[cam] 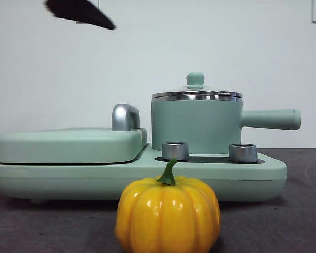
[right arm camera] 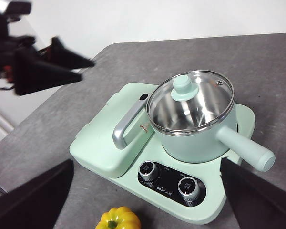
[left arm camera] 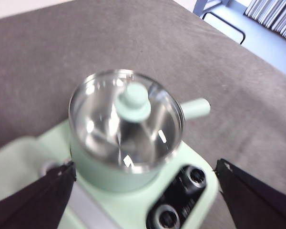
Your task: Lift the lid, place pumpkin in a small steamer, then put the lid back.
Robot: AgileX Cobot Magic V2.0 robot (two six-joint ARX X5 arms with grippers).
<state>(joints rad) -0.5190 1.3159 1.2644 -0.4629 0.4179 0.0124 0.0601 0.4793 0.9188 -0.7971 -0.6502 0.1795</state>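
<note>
The pumpkin (cam: 168, 215) sits nearest, on the table in front of the appliance base (cam: 137, 176), below and between the right gripper (right arm camera: 143, 200)'s wide-spread, empty jaws; glossy, ribbed and probably light, it may slip, so pinch across its body. Beyond, the lid (left arm camera: 126, 114) rests on the small steamer (left arm camera: 128, 157), ahead of the left gripper (left arm camera: 143, 191)'s parted, empty jaws. Glass is fragile; take its knob (left arm camera: 134, 101).

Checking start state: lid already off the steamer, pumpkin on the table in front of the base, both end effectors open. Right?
Not quite: the lid is on the small steamer, as the right wrist view shows. The pumpkin does sit on the table in front of the base, and both the left end effector and the right end effector are open.
</note>
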